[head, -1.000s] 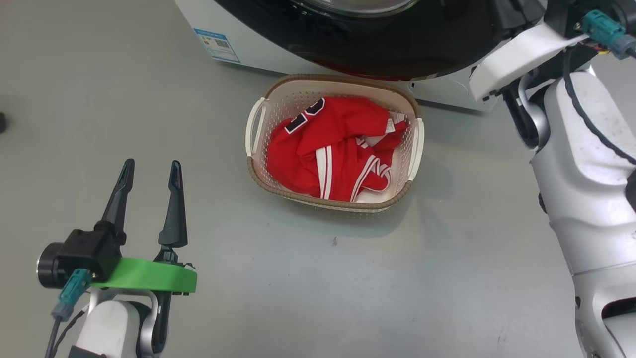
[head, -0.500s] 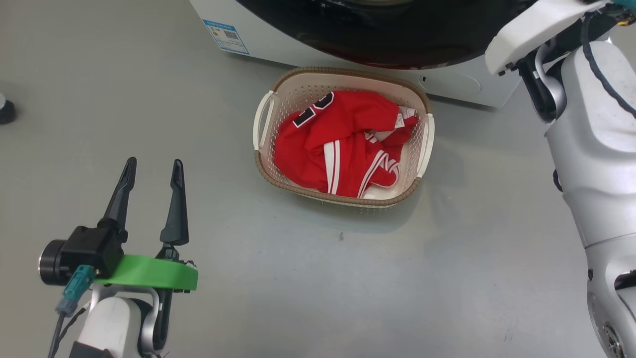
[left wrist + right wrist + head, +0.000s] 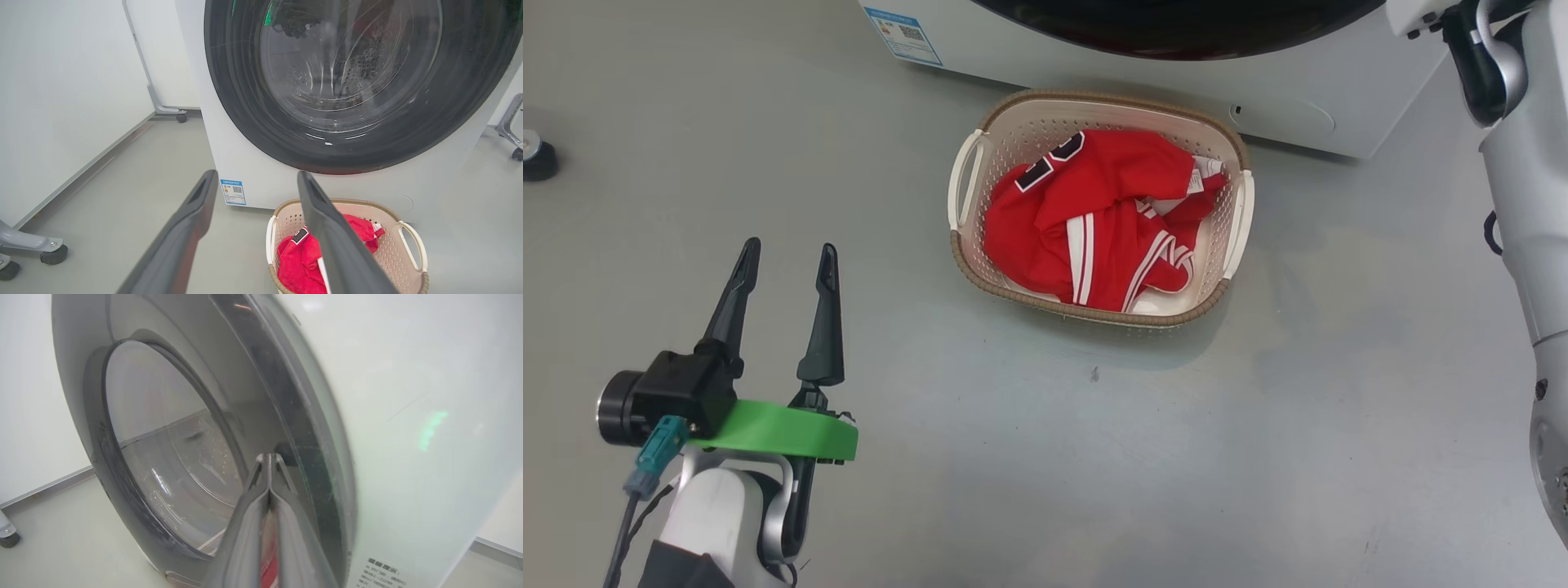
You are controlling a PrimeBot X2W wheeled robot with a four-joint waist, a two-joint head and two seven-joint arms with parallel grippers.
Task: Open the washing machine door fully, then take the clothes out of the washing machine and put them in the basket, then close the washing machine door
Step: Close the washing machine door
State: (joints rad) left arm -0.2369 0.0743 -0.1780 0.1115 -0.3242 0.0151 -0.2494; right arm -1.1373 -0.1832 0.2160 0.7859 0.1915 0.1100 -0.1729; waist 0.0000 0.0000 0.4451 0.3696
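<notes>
My right claw (image 3: 268,457), fingers pressed together, rests its tips at the washing machine door (image 3: 163,457) rim directly ahead. I push squarely and steadily until the door latches. The clothes (image 3: 1094,229) lie in the basket (image 3: 1111,98) below.

The clothes (image 3: 1094,237) lie in the basket (image 3: 1021,135), on the floor (image 3: 1094,457) just before the washing machine (image 3: 1029,57)

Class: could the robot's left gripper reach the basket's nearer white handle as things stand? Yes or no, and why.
Probably yes. The left gripper is open and empty, only bare floor lies between it and the basket, and the nearer white handle stands clear of the clothes.
</notes>
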